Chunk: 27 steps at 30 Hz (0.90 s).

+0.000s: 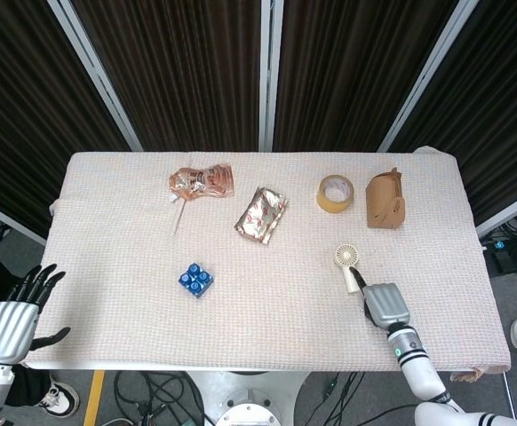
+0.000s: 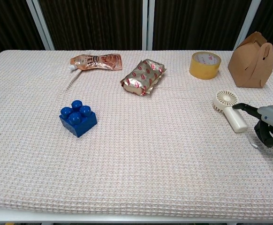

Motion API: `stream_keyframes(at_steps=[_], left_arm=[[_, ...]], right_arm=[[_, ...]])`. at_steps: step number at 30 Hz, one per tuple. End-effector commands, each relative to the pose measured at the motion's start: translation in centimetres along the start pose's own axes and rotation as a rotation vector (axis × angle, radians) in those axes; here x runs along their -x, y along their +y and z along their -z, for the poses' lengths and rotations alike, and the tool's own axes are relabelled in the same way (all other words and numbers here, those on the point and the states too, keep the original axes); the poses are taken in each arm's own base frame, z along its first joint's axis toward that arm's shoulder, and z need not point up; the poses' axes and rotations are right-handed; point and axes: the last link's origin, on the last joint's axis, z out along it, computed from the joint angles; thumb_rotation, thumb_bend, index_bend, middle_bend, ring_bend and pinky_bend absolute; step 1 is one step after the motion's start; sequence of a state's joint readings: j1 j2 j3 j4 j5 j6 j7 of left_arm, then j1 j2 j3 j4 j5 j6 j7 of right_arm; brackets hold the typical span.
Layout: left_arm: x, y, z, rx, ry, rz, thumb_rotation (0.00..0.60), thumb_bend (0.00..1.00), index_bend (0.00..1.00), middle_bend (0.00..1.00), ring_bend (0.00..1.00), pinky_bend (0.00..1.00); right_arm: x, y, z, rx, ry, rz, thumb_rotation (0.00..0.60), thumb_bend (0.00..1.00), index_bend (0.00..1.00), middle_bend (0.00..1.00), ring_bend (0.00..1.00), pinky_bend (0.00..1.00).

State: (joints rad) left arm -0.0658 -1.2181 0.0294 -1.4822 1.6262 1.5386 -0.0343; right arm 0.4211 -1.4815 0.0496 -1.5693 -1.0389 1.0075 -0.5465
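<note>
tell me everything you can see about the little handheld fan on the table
The handheld fan is small and cream-white, of what looks like plastic, with a round grilled head and a short straight handle. It lies flat on the waffle-weave tablecloth, head toward the far side, handle pointing to the near right. The right hand sits at the handle's end, a dark fingertip reaching its top, by the fan's head; whether it truly touches is unclear. The fan lies in front of the tape roll and apart from it.

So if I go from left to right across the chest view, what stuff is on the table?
Blue block → orange pouch → shiny foil packet → yellow tape roll → little white fan → brown paper box, with the right hand at the edge.
</note>
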Motion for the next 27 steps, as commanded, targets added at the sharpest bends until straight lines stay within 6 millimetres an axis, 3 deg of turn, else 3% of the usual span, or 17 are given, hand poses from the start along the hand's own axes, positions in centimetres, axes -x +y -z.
stream_keyframes(at_steps=[1,8,14,20,27], left_arm=[[0.0,0.0,0.0,0.001,0.000,0.001,0.600,0.00,0.11,0.04,0.00,0.17],[0.0,0.1,0.0,0.004,-0.001,0.002,0.600,0.00,0.11,0.04,0.00,0.17],[-0.2,0.1,0.0,0.004,0.008,0.000,0.600,0.00,0.11,0.04,0.00,0.17],[-0.3,0.2,0.0,0.006,0.012,-0.001,0.600,0.00,0.11,0.04,0.00,0.17],[-0.6,0.6,0.1,0.014,0.019,-0.010,0.600,0.00,0.11,0.04,0.00,0.17]], right_arm=[[0.3,0.0,0.0,0.001,-0.012,-0.006,0.600,1.00,0.02,0.91,0.89,0.80],[0.8,0.2,0.0,0.003,-0.036,-0.042,0.600,1.00,0.02,0.91,0.89,0.80],[-1.7,0.1,1.1,-0.026,0.083,-0.059,0.600,1.00,0.02,0.91,0.89,0.80],[-5.2,1.6,4.1,-0.033,0.241,-0.082,0.600,1.00,0.02,0.91,0.89,0.80],[-7.3,5.6,9.1,0.004,0.478,-0.069,0.600,1.00,0.02,0.91,0.89,0.80]])
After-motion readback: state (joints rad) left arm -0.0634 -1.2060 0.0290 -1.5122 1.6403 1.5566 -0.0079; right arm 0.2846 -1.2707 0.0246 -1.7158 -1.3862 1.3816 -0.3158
